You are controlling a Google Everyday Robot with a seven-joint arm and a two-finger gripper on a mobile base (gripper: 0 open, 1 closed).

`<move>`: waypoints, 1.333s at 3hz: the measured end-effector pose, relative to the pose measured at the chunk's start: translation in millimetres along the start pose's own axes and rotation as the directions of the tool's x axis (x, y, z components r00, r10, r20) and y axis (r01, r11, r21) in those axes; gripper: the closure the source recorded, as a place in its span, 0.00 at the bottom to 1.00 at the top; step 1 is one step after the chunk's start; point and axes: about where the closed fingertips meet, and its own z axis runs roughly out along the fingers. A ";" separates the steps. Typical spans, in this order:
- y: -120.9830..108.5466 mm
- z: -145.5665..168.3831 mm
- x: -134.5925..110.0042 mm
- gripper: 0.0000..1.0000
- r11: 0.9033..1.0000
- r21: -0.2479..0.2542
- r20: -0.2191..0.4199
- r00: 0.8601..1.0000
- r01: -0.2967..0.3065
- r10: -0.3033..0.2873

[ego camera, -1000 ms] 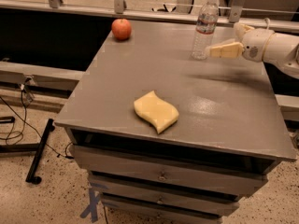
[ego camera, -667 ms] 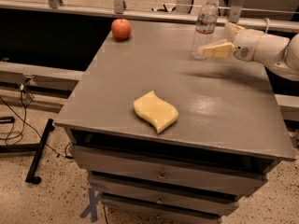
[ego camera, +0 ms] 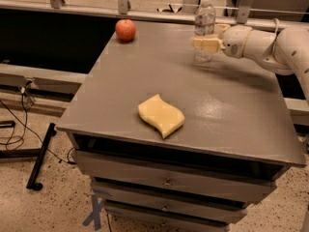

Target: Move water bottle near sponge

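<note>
The water bottle (ego camera: 204, 21), clear with a white cap and a label band, stands upright at the far right of the grey table (ego camera: 231, 105). My gripper (ego camera: 207, 38) reaches in from the right on a white arm (ego camera: 260, 42) and is at the bottle's lower body, overlapping it at mid height. The pale-yellow sponge (ego camera: 161, 115) with wavy edges lies flat near the table's front, well in front and to the left of the bottle.
A red-orange apple (ego camera: 125, 30) sits at the table's far left corner. Drawers (ego camera: 166, 181) run under the tabletop. A railing (ego camera: 145, 8) stands behind the table. Cables and a black stand leg (ego camera: 38, 158) lie on the floor at left.
My gripper has moved left from beside the bottle onto it. The bottle's top has shifted slightly left. The sponge and the apple have not moved.
</note>
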 end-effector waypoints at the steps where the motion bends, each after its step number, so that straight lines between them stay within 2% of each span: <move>1: 0.3 4.8 -2.0 0.63 1.000 -0.007 -0.005 1.000 0.010 -0.011; 2: 0.6 -4.3 -10.5 0.87 1.000 0.001 -0.019 1.000 -0.005 0.005; 3: 4.1 -19.3 -38.1 1.00 0.998 0.024 -0.015 0.998 -0.061 0.061; 4: 4.2 -18.6 -37.4 1.00 0.998 0.023 -0.015 0.998 -0.059 0.059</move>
